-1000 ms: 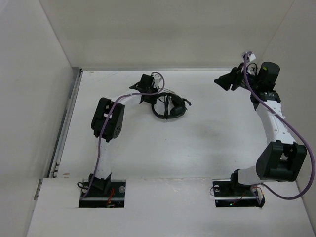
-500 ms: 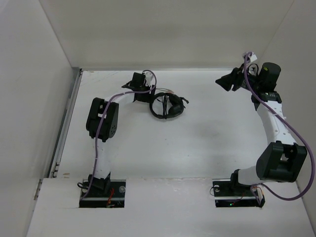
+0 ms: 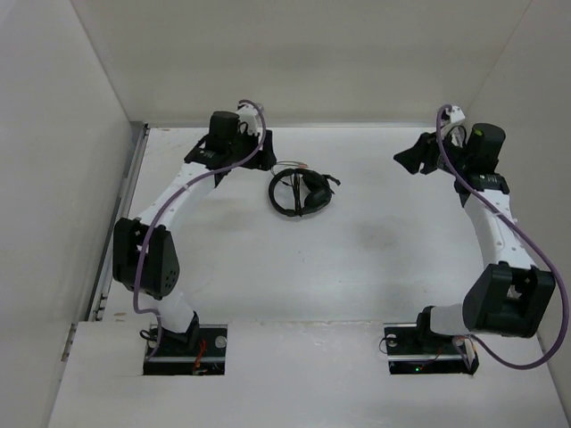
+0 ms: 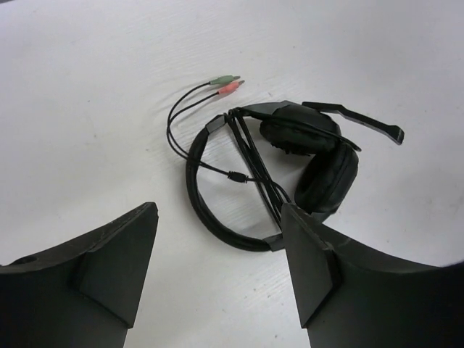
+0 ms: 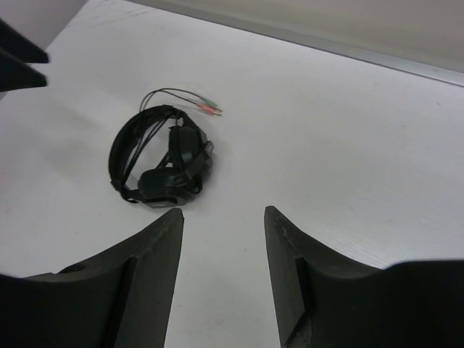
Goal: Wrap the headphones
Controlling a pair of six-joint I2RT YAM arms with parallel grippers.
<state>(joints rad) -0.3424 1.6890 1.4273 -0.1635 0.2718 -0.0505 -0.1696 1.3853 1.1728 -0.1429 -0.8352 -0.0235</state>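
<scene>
Looks wrapped now, hovering with left gripper spread empty near the headphones and right gripper parted empty well apart; next calls only for drawing both arms back.

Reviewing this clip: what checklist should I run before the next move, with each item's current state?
1. Left hand open and empty: ok.
2. Right hand open and empty: ok.
3. Headphones lying on the table, clear of both hands: ok.
4. Cable wound across the headband: ok.
5. Plugs tucked in: not ok, the tail lies loose beside the headband.
6. Wrap tight enough to hold: cannot tell.
</scene>
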